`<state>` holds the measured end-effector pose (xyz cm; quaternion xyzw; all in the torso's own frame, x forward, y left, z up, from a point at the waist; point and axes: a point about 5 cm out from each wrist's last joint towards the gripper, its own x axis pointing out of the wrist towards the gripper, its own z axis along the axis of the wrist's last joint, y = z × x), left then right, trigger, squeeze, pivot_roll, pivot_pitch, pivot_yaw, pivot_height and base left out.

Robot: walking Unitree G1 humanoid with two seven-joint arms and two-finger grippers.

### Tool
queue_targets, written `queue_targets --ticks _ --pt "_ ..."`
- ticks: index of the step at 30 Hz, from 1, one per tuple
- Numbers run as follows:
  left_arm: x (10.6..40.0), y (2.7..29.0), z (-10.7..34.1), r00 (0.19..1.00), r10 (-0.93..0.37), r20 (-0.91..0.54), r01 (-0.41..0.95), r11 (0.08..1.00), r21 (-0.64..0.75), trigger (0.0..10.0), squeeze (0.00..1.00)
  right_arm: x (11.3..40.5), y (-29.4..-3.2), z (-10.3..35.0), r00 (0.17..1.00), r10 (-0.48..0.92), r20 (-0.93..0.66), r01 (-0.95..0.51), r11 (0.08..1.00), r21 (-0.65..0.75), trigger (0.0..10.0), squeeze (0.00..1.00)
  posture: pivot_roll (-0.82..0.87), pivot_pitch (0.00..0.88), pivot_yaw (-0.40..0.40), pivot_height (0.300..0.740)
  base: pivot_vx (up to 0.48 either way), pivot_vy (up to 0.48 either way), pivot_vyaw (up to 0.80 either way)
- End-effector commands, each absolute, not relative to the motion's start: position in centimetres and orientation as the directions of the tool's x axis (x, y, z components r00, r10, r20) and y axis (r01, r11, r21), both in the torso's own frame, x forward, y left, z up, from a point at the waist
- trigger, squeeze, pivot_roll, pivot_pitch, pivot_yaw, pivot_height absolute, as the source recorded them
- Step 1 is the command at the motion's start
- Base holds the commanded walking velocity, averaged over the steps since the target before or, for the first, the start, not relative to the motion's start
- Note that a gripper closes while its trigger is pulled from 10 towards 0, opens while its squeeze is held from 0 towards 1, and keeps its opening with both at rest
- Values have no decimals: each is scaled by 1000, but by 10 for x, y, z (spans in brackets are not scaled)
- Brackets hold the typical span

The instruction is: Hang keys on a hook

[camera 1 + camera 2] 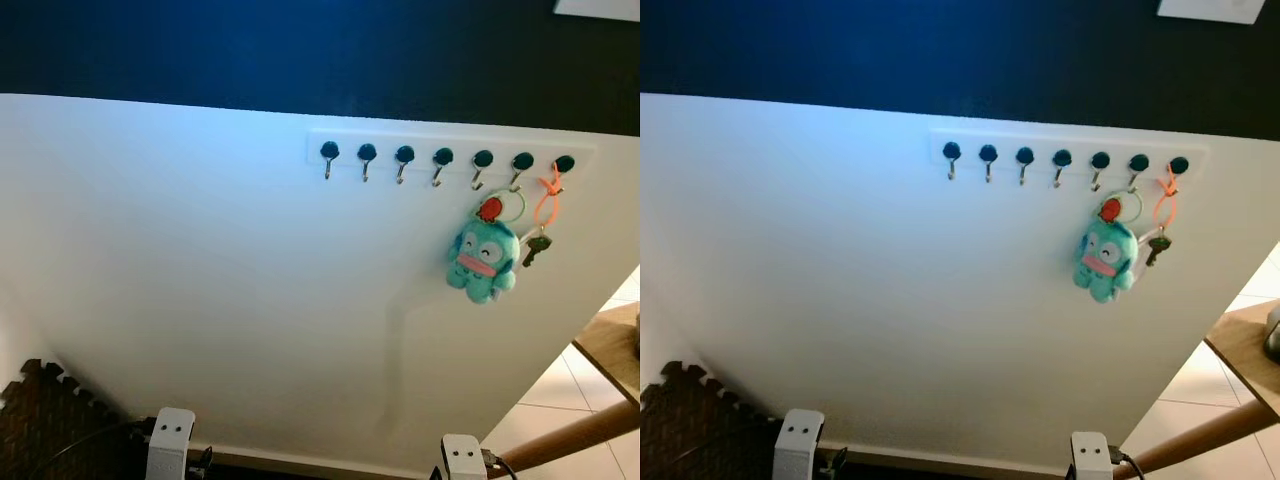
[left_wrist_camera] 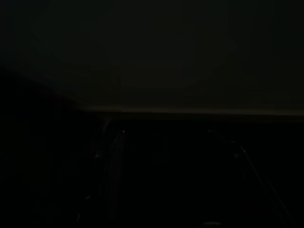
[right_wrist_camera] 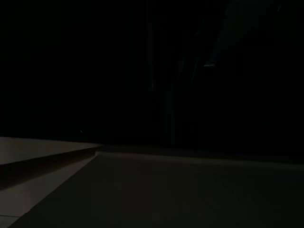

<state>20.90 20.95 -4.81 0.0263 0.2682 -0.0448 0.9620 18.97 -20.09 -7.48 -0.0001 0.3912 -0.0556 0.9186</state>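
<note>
Seven hooks [image 1: 443, 160] line your white wall, keys [image 1: 536, 248] with a teal plush charm [image 1: 483, 261] already hang near the rail's right end, so hanging looks done; finger state: cannot tell.

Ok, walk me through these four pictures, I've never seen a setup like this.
The two bright pictures come from the two eyes of a camera on a humanoid robot's head, looking at a white wall panel. On it is a rail of seven hooks. A teal plush keychain hangs near the right end, beside an orange strap with a key. The white blocks at the bottom edge are parts of the robot's arms, left and right. The two dark pictures are wrist cameras; the arms are moving in shade, so the fingers cannot be made out.
</note>
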Motion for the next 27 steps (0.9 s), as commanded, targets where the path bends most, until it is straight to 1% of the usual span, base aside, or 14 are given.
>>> queue_targets --ticks 1,5,20,27 --pt "207 209 -49 853 -72 -516 98 995 23 10000 0 189 -201 -75 692 -107 -714 111 993 -41 10000 0 93 45 -35 740 -349 0 0" --pt "207 209 -49 852 -72 -518 101 995 26 10000 0 188 -201 -75 691 -107 -715 111 993 -41 10000 0 95 45 -34 740 -347 0 0" --pt "209 211 -48 837 -93 -539 141 989 48 10000 0 185 -201 -77 682 -110 -723 123 992 -35 10000 0 103 51 -18 740 0 0 0" --pt "212 210 -48 841 -83 -535 132 990 55 10000 0 186 -202 -76 682 -102 -724 111 993 -35 10000 0 96 45 -35 740 0 0 0"
